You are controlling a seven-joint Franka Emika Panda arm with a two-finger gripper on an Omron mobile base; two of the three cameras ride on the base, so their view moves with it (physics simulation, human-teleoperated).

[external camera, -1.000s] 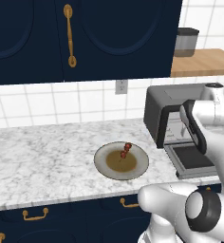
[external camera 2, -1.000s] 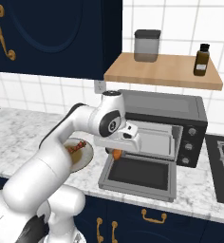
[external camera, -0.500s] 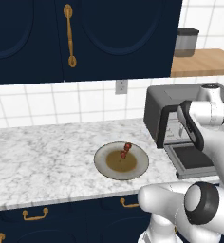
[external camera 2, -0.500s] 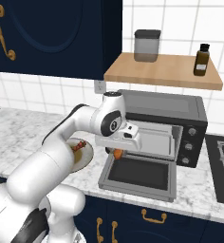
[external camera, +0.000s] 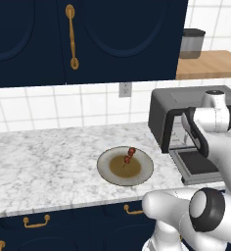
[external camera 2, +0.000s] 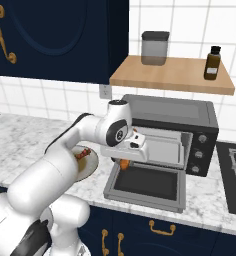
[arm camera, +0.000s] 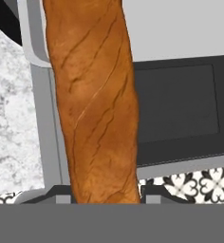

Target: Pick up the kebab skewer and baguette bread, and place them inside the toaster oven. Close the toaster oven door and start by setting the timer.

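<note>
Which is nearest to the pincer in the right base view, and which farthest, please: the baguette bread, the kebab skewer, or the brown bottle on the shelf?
1. The baguette bread, held in the pincer over the open toaster oven door.
2. The kebab skewer, on the plate to the left.
3. The brown bottle, on the shelf up right.

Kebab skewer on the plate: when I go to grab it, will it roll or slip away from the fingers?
The kebab skewer looks thin and small, so probably light and easy to nudge. Its lumpy meat chunks should limit rolling. It lies on the smooth plate, so it may slide if pushed sideways. The gripper holds the baguette bread.
</note>
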